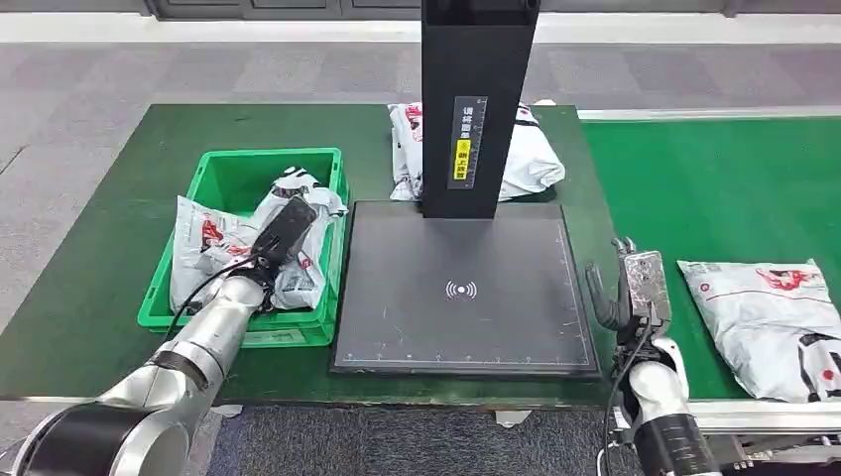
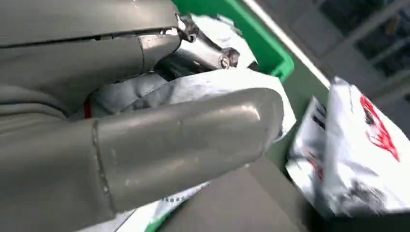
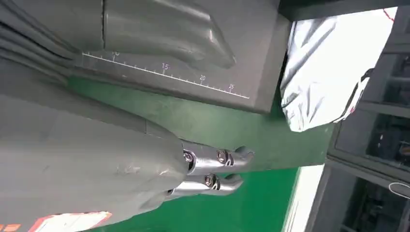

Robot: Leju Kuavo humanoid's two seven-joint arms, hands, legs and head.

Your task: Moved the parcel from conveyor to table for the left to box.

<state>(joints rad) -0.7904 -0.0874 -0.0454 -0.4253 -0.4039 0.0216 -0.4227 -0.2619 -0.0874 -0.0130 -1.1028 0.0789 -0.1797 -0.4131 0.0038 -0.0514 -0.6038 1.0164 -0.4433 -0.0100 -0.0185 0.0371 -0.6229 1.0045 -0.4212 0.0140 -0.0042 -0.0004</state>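
Parcel [image 1: 774, 322]: lies flat on the conveyor [image 1: 714, 188], just beside right hand.
Right hand [image 1: 627, 288]: fingers apart, holding nothing.
Left hand [image 1: 283, 230]: over green bin [image 1: 238, 171], open at a bagged parcel [image 2: 212, 84].
Handling: soft poly mailer, likely light and slippery, sags; grasp near edge, bunching film.

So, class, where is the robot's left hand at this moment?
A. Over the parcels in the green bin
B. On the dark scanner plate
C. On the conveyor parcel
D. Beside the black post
A: the left hand reaches into the green bin, open at a white parcel among those piled there.
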